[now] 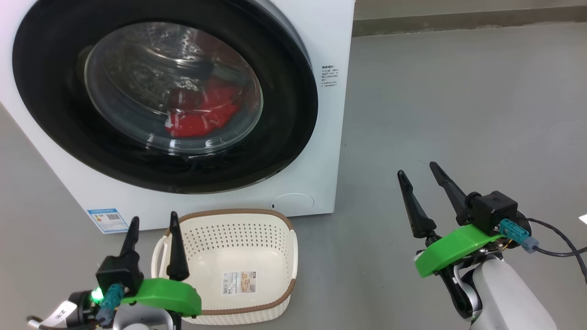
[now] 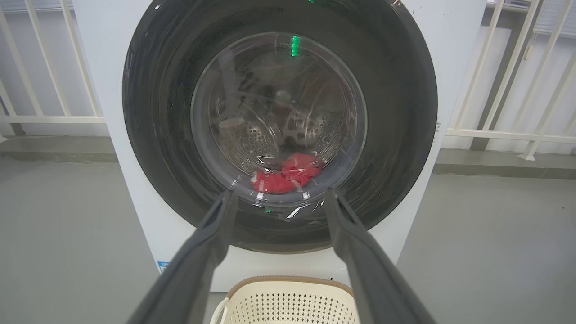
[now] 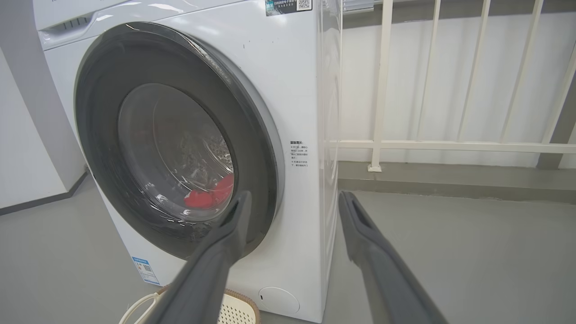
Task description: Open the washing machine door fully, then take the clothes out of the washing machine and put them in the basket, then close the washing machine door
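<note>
- Left end effector (image 1: 154, 217): fingers apart, empty, near the basket's left rim; may snag it when moving.
- Basket (image 1: 234, 212): empty, on the floor just before the washing machine (image 1: 335, 46).
- Washing machine door (image 1: 50, 82): shut; its swing could strike a nearby arm.
- Clothes (image 1: 202, 114): in the drum, behind the glass.
- Right end effector (image 1: 417, 169): fingers apart, empty; open floor (image 1: 458, 91) around it.

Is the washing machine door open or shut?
Shut: the washing machine door lies flat against the front, clothes visible behind its glass.
</note>
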